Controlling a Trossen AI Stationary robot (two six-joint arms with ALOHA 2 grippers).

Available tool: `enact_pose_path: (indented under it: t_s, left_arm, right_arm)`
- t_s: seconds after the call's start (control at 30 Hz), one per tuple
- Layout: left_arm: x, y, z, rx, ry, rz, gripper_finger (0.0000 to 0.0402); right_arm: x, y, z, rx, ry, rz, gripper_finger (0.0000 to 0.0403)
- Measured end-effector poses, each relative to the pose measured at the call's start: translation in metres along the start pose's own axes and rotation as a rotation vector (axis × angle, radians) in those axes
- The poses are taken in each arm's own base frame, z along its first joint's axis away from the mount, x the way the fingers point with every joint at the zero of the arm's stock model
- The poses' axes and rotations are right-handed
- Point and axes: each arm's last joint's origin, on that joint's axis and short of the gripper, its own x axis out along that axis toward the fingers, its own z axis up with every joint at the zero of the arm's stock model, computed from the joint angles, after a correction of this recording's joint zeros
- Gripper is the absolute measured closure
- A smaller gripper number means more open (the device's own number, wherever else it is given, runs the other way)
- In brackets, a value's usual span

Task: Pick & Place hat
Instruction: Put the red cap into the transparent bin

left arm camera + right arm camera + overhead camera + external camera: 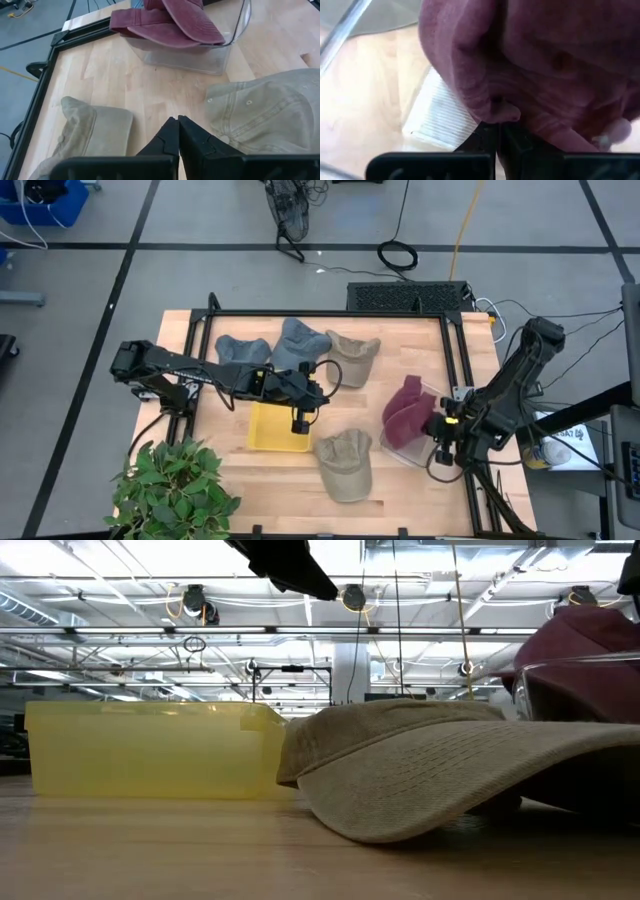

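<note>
A maroon hat lies in a clear bin at the table's right. My right gripper is shut at the hat's right edge. My left gripper is shut and empty, hanging over a yellow bin at mid-table. A khaki hat rests crown up on the table between the two bins. It also shows in the low view. Another khaki hat and two grey-blue hats lie at the far side. My right gripper pinches the maroon hat's edge between its two fingers, coming from the table's right side. The cloth bunches in folds toward the fingertips and hangs over them, hiding how much is caught. The rest of the hat lies in the clear bin.
A black frame runs round the work area. A potted plant stands at the near left corner. Bare wood lies between the yellow bin and the clear bin, beyond the near khaki hat.
</note>
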Motion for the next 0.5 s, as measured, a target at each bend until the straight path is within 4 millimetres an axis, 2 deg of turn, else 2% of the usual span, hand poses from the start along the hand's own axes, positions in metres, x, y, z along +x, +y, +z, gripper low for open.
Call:
enact_pose_path:
  t_s: [0.13, 0.5]
  left_arm:
    - [0.000, 0.000, 0.000, -0.004, 0.000, 0.000, 0.0373]
    - [0.000, -0.001, 0.000, -0.028, -0.001, -0.001, 0.0371]
  right_arm:
    - [-0.007, 0.001, 0.004, -0.017, -0.022, 0.087, 0.0379]
    - [-0.039, -0.005, 0.024, -0.007, -0.179, 0.287, 0.0301]
